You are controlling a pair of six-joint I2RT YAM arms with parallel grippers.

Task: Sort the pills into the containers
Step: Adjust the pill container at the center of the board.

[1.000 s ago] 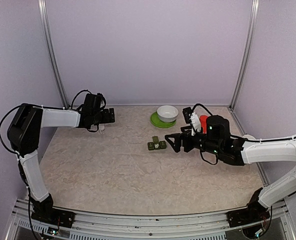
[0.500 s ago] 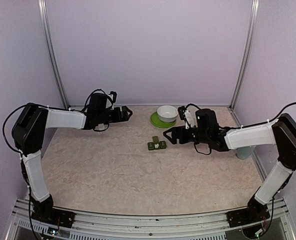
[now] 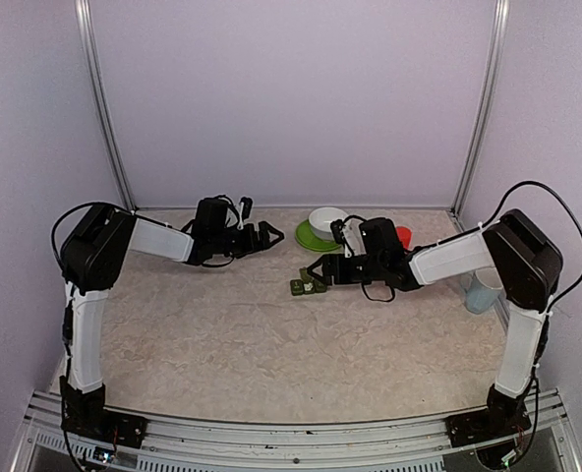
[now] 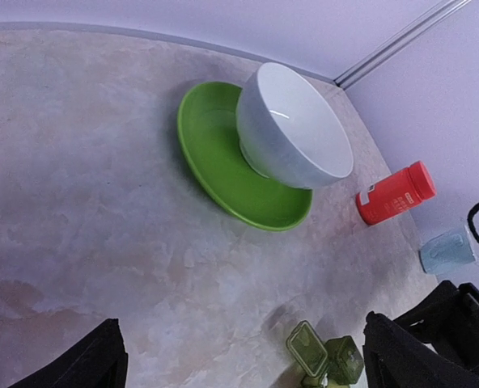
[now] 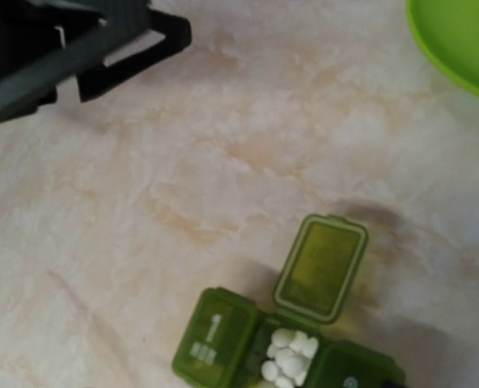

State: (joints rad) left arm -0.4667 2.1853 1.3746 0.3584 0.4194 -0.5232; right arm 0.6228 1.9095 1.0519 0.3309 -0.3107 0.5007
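containers (image 5: 215, 338) on the table (image 3: 222, 334), near the green plate (image 4: 215, 162) that carries the white bowl (image 4: 296, 129), not touching it. middle lid up, white pills (image 5: 286, 352) inside; lid marked 1 down. left gripper (image 4: 241, 347): fingers spread wide, nothing between. right gripper (image 3: 322, 277) just beside the strip; fingers partly open.

You have the dark green containers (image 3: 309, 287) right of centre, toward the table's far edge. The middle lid stands open over white pills (image 5: 288, 352); compartment 1 is closed.
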